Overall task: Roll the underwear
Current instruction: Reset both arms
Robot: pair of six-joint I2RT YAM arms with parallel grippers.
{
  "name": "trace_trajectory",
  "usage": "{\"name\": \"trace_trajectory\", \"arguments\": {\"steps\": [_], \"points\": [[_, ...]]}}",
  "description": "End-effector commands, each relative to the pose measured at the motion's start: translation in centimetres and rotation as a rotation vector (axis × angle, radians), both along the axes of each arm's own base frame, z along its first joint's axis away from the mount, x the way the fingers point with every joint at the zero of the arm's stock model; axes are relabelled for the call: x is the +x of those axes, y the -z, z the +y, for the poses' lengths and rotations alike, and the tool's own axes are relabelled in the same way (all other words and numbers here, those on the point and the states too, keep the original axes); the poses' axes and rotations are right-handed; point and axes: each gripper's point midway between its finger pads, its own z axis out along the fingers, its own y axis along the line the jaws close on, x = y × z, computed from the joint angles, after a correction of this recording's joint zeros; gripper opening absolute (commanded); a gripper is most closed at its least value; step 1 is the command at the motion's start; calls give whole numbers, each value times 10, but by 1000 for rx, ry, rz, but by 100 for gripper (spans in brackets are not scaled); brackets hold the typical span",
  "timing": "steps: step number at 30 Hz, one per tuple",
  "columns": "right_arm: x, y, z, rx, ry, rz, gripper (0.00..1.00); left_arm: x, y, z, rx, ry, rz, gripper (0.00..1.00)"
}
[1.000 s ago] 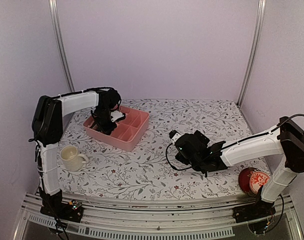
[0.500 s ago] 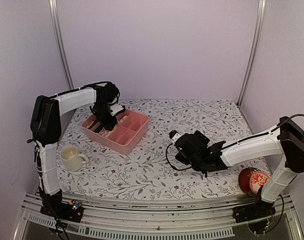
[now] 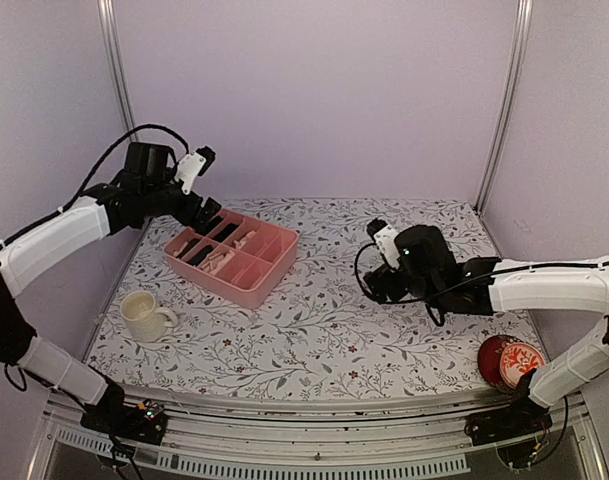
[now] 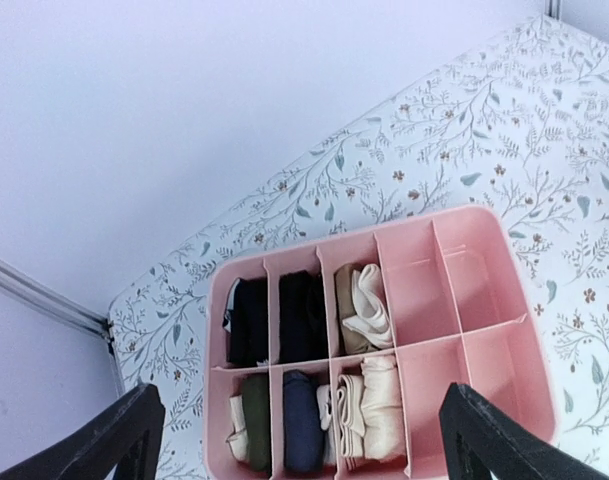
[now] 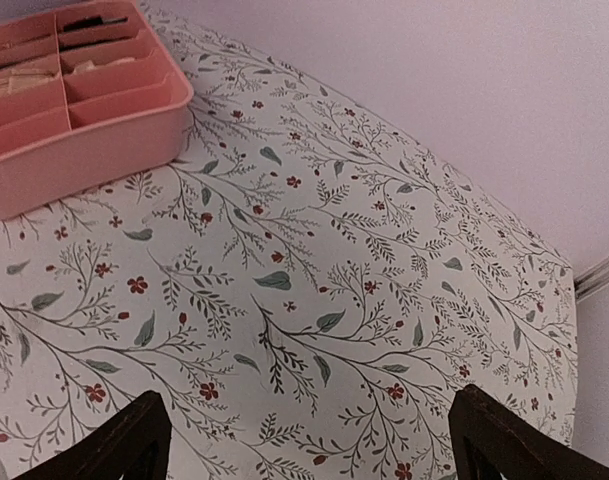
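Observation:
Both underwear lie rolled inside the pink compartment tray point(image 4: 484, 300). The olive-brown one with a cream-white part point(image 4: 361, 305) fills a far-row compartment. The pale peach-beige one point(image 4: 379, 405) sits in the near-row compartment just in front of it. My left gripper point(image 4: 302, 430) hangs open above the tray, holding nothing; in the top view the left gripper point(image 3: 206, 212) is raised over the tray's point(image 3: 269, 282) back-left corner. My right gripper point(image 5: 306, 400) stands open over bare flowered cloth; in the top view the right gripper point(image 3: 382, 288) is to the right of the tray.
Two black bundles point(image 4: 276, 318), a navy roll point(image 4: 302, 420) and an olive-and-cream roll point(image 4: 246, 420) fill other compartments; the right-hand ones are bare. A cream mug point(image 3: 144, 315) stands front left. A red tin point(image 3: 509, 362) sits front right.
My left gripper has opened and lifted up and back out of the tray. My right arm has risen and drawn back to the right, still open.

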Motion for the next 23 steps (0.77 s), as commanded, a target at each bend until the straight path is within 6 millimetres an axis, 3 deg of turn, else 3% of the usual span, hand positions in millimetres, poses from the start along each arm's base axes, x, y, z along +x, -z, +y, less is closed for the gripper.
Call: {"name": "trace_trajectory", "arguments": {"steps": [1,6,11,17,23], "points": [[-4,-40,-12,394,-57,150,99,-19,-23,5,-195,20,-279,99],[-3,-78,-62,523,52,92,99,-55,-30,11,-316,70,-406,98],[-12,-79,-104,555,188,-45,99,-67,-8,2,-358,140,-386,99],[-11,-71,-106,565,201,-51,99,-57,24,8,-348,86,-377,99],[2,-46,-97,509,212,-7,99,-46,36,14,-344,27,-361,98]]}}
